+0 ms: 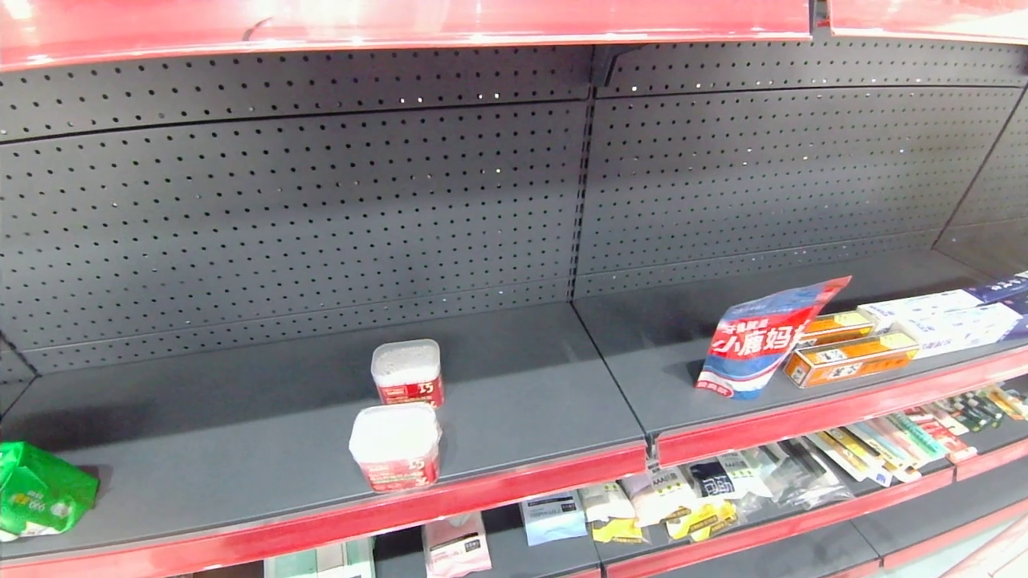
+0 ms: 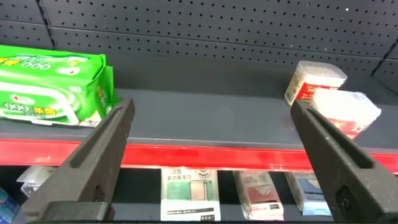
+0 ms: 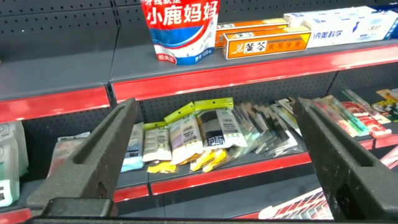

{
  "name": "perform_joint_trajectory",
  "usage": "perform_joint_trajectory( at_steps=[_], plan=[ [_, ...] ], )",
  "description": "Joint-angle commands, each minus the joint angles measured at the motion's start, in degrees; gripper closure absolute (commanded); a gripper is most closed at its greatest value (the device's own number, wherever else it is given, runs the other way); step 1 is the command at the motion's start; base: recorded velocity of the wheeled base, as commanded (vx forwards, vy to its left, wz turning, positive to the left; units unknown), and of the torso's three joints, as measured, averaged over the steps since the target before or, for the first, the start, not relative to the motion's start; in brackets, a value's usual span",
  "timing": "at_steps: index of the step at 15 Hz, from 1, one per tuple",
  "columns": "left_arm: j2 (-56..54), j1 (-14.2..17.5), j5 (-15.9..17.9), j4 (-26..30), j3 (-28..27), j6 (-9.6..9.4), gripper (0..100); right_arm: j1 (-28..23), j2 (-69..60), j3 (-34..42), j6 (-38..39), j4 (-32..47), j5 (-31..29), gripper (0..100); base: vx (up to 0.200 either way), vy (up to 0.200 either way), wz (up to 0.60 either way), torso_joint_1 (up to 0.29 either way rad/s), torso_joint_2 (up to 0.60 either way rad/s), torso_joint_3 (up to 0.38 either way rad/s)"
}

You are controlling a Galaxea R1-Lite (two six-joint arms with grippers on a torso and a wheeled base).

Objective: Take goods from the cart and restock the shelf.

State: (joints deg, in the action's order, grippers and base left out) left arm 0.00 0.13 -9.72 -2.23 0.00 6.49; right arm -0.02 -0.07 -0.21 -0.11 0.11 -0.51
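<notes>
Two white-filled tubs point(image 1: 395, 445), red labels, lower centre on grey shelf point(image 1: 241, 433). Jaws wide apart, empty: left gripper point(image 2: 211, 104), right gripper point(image 3: 214, 102).

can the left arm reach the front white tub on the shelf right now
Probably yes: the left gripper is open facing the shelf, and the front white tub stands near the edge with nothing before it.
</notes>
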Motion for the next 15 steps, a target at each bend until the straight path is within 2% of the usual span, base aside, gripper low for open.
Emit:
perform_joint_trajectory(
  at_steps=[1,5,11,15],
  plan=[
    [0.1,0.0,0.0,-0.1,0.0,0.02,0,0.0,0.1,0.0,-0.1,0.1,0.0,0,0.000,0.000,0.60,0.002,0.00,0.007],
    [0.1,0.0,0.3,-0.1,0.0,0.02,0,0.0,0.1,0.0,0.1,0.1,0.2,0,0.000,0.000,0.60,0.006,0.00,0.004],
    [0.1,0.0,0.3,-0.1,0.0,0.02,0,0.0,0.1,0.0,0.3,0.1,0.3,0,0.000,0.000,0.00,0.000,0.00,0.000],
    [0.1,0.0,0.2,-0.1,0.0,0.02,0,0.0,0.1,0.0,0.3,0.1,0.3,0,-0.200,0.000,0.00,0.006,0.00,-0.001]
  ],
)
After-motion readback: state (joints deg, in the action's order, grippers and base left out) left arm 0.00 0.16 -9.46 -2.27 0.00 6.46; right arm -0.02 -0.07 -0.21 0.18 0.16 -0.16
